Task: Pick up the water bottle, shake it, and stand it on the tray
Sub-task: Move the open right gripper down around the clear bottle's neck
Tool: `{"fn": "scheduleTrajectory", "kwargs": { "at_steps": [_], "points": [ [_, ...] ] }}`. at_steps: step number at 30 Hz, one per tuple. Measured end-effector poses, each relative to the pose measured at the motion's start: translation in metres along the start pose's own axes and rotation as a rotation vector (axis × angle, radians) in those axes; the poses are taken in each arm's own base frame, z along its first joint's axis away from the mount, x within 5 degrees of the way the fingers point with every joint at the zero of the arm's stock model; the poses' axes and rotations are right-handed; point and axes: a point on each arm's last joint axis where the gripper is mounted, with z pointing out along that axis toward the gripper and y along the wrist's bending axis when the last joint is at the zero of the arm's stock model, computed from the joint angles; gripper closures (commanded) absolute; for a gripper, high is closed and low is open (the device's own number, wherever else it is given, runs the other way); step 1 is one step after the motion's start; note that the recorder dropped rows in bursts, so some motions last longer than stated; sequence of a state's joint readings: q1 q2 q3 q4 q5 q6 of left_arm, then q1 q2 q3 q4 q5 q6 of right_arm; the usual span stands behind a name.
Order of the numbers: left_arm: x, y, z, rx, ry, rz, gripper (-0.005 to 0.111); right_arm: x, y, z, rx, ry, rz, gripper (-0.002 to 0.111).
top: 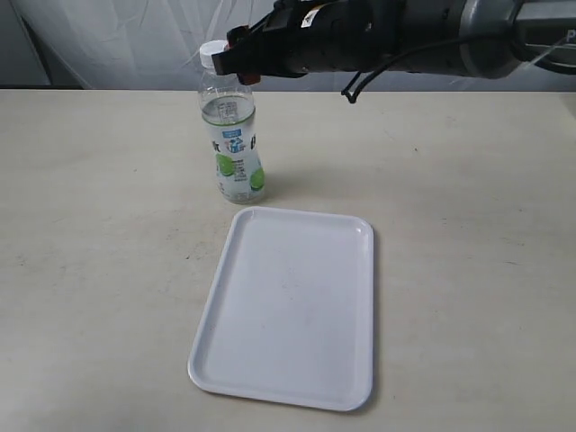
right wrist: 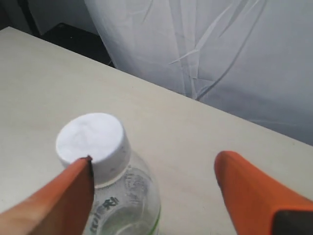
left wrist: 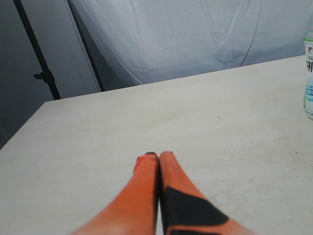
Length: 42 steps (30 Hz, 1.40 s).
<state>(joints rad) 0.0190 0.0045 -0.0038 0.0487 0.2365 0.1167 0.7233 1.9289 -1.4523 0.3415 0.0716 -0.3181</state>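
Standing water bottle point(top: 232, 135), cap by R gripper point(right wrist: 153, 159).

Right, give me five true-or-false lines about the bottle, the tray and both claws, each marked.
1. The bottle stands upright on the table. True.
2. The bottle is on the tray. False: it stands on the table, off the tray.
3. The right claw is open around the bottle's top. True.
4. The left claw holds the bottle. False: it is shut on nothing, away from the bottle.
5. The bottle's cap is off. False: the white cap is on.
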Motion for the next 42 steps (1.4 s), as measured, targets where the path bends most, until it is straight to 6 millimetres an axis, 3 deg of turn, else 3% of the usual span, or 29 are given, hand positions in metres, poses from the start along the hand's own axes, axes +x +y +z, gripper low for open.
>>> {"fn": "scheduleTrajectory", "kwargs": {
  "at_steps": [10,17,36,42],
  "points": [
    [0.000,0.000,0.000,0.000,0.000,0.000,0.106,0.000,0.004,0.000,-0.006,-0.004,-0.004,0.039],
    [0.000,0.000,0.000,0.000,0.000,0.000,0.106,-0.005,0.017,0.001,-0.016,-0.066,-0.014,0.039],
    [0.000,0.000,0.000,0.000,0.000,0.000,0.106,0.038,0.016,0.046,0.013,-0.023,-0.014,0.039],
    [0.000,0.000,0.000,0.000,0.000,0.000,0.106,0.042,0.042,0.052,-0.021,-0.075,-0.102,0.039]
  ]
}}
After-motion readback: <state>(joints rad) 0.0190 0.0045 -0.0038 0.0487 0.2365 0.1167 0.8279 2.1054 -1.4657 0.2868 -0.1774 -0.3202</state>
